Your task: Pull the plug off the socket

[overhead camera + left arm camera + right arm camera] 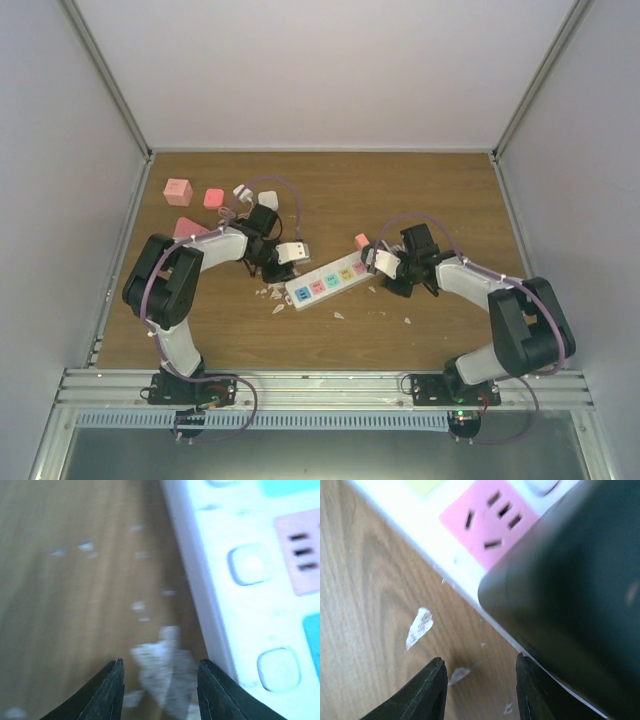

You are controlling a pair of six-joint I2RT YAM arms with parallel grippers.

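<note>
The socket (330, 279) is a long white power strip with pastel outlet faces, lying diagonally mid-table. A black plug (570, 605) sits on it next to a pink outlet, near its right end. In the top view my right gripper hides part of the plug. My right gripper (480, 662) is open and empty, low over the wood beside the strip's (451, 555) near edge and the plug; it also shows in the top view (388, 272). My left gripper (160, 667) is open and empty over the wood just beside the strip's (260, 605) left end, above white debris; it shows in the top view (283, 268).
White scraps (340, 315) lie scattered on the wood near the strip. Pink cubes (178, 191) (213, 198), a white block (268, 200) and a pink wedge (185, 228) sit at the back left. A small pink block (361, 240) lies behind the strip.
</note>
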